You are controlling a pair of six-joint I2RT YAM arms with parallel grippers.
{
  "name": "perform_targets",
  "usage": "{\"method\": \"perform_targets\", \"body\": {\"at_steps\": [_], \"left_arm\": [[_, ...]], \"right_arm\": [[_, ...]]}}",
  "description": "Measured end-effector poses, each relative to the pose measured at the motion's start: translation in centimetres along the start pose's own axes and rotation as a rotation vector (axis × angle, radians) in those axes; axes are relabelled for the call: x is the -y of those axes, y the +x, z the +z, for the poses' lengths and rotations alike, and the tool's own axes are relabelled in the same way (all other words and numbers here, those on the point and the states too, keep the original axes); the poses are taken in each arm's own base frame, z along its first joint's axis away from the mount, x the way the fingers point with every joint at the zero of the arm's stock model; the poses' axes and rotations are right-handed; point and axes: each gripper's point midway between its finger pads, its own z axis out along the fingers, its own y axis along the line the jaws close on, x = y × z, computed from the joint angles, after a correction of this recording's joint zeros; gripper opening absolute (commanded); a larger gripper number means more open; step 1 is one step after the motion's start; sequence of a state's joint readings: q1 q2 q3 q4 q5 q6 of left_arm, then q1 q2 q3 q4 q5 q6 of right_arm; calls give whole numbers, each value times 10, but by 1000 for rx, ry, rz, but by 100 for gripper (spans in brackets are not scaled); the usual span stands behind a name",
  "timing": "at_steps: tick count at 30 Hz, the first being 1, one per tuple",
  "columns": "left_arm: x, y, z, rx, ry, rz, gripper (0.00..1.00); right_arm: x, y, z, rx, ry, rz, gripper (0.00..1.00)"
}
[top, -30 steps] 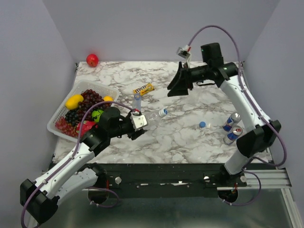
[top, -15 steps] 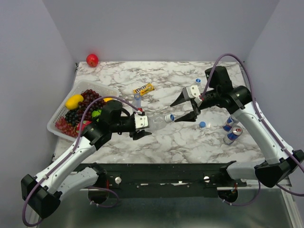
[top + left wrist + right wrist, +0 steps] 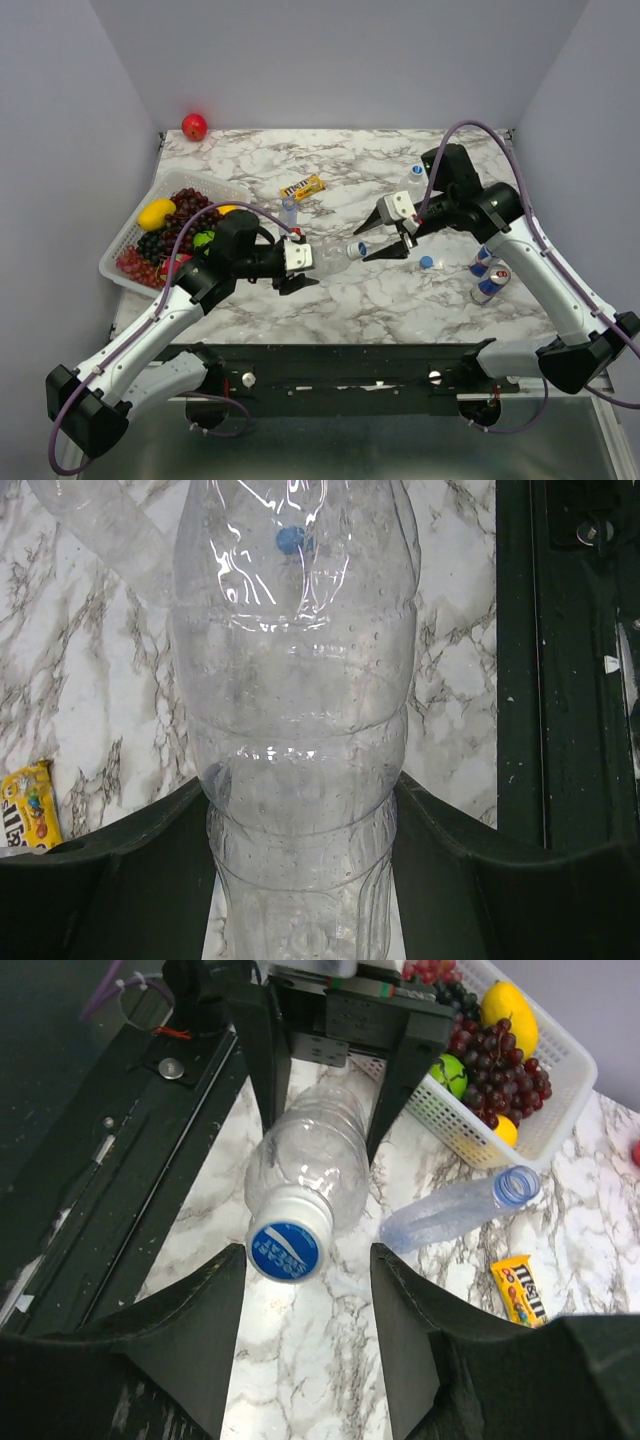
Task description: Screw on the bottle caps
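Clear bottle point(image 3: 330, 252) is horizontal, blue cap point(image 3: 356, 250) pointing three o'clock; uncapped slim bluish bottle point(image 3: 289, 212) at its eleven; loose cap point(image 3: 427, 262) at three.

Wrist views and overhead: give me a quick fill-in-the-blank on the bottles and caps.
1. The left gripper is clamped on a clear ___.
2. The right gripper has jaws standing ___ either side of the cap on the held bottle.
3. The slim bottle has ___ cap on.
4. The loose cap beside the cans is ___.
Missing: bottle; open; no; blue.
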State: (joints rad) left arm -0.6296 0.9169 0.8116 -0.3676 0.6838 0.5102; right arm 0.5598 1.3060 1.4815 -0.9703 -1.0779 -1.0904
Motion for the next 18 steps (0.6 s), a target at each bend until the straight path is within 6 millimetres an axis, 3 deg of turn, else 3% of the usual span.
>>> {"method": "perform_targets", "body": {"at_steps": [3,11,12,13,14,18], "left_arm": [[0,0,1,0,2,-3,0],[0,0,1,4,3,-2,0],[-1,-1,1,4,2,-2,0],[-1,-1,1,4,0,-3,0],[-2,0,1,1,-7,-4,0],[-18,5,-1,-24,-96,1,0]], "right_arm": [[-6,-4,6,8,-26,-15,56],[-6,-7,8,8,-21,-9,28],[-4,-7,8,7,-13,6,23],[-2,-7,8,5,0,17,7],[1,-6,8,-1,15,45,1],[22,3,8,-32,156,272,0]]}}
